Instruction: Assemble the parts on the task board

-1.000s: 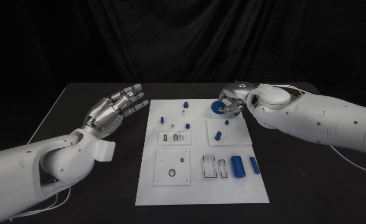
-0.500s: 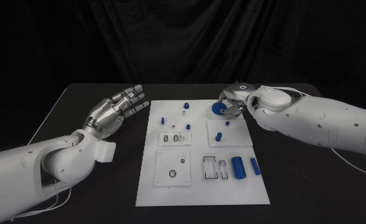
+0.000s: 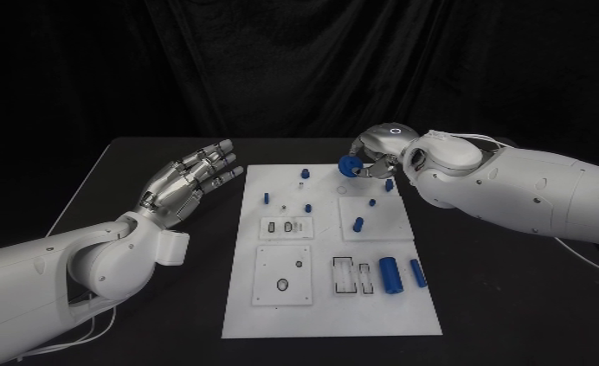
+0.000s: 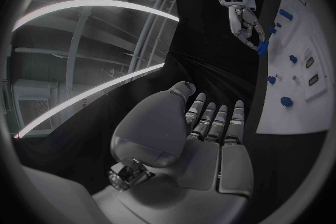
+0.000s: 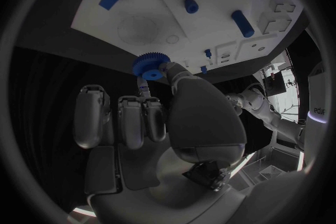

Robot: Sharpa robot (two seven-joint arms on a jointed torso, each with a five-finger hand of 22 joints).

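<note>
— What's held?
— One toothed blue gear [image 5: 150, 65], pinched by the right hand [image 3: 375, 158] above the flat white task board [image 3: 327, 314].
— The left hand [image 3: 187, 180]?
— Spread wide, holding nothing, beside the board.

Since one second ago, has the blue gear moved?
Yes. The blue gear, held by the right robot hand, rose toward the task board's far edge.

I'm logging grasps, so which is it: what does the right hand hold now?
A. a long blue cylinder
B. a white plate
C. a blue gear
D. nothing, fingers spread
C: the right hand pinches a blue gear with a toothed rim between thumb and finger, above the far end of the board; the head view shows the same blue piece at its fingertips.
</note>
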